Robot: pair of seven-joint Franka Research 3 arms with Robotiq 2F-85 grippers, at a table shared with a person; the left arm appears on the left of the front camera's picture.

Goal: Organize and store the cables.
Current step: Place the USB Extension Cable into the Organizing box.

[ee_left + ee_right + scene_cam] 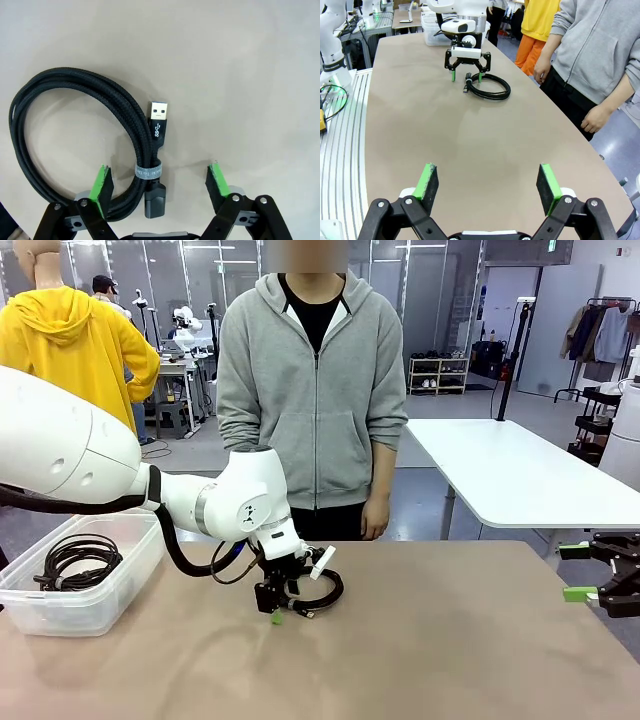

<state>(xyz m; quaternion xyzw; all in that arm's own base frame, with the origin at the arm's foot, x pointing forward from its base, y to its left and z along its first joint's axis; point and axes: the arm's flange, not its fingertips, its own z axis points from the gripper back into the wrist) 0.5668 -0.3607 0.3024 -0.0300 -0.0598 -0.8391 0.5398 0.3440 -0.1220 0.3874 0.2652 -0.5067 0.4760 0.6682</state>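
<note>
One of the cables [75, 85], a black braided cord wound in a coil with a grey strap and a USB plug, lies on the tan table just left of centre [325, 592]. My left gripper [160, 182] is lowered over it, jaws open, the green pads straddling the strapped section and plug end without touching them. From across the table, the same gripper [466, 77] stands at the far end of the cable coil [507, 90]. Another coiled cable [80, 558] rests inside the clear bin [60, 615]. My right gripper [487, 182] hangs open and empty near the table's right edge [575, 572].
The clear plastic bin stands at the table's left back corner. A person in a grey hoodie [315, 390] stands at the far edge, hands hanging down. A white table [520, 475] stands behind on the right. Wide bare tabletop lies between the two grippers.
</note>
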